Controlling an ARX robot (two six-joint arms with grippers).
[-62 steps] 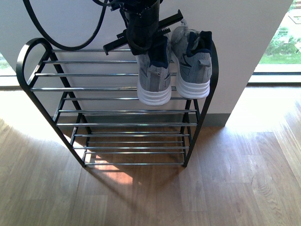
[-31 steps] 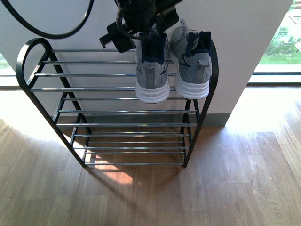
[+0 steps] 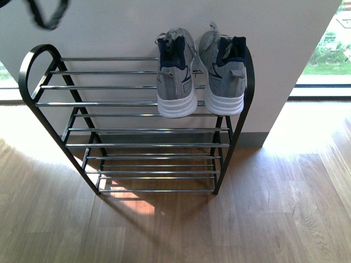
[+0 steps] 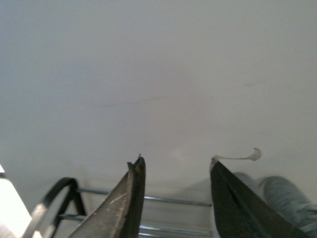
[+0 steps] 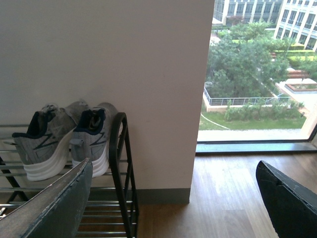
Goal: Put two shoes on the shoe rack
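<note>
Two grey knit sneakers with white soles and navy collars, the left one and the right one, stand side by side on the top tier of the black shoe rack, at its right end, heels toward me. They also show in the right wrist view, next to the rack's end loop. My left gripper is open and empty, raised facing the wall above the rack, with a sneaker below it. My right gripper is open and empty, to the right of the rack. No slides are in view.
A white wall stands behind the rack, ending at a corner beside a large window. The floor is wood planks. A black cable loop hangs at the upper left.
My left gripper has let go of the left sneaker and lifted up and out of the front view. The sneaker now rests on the top tier beside the other.
</note>
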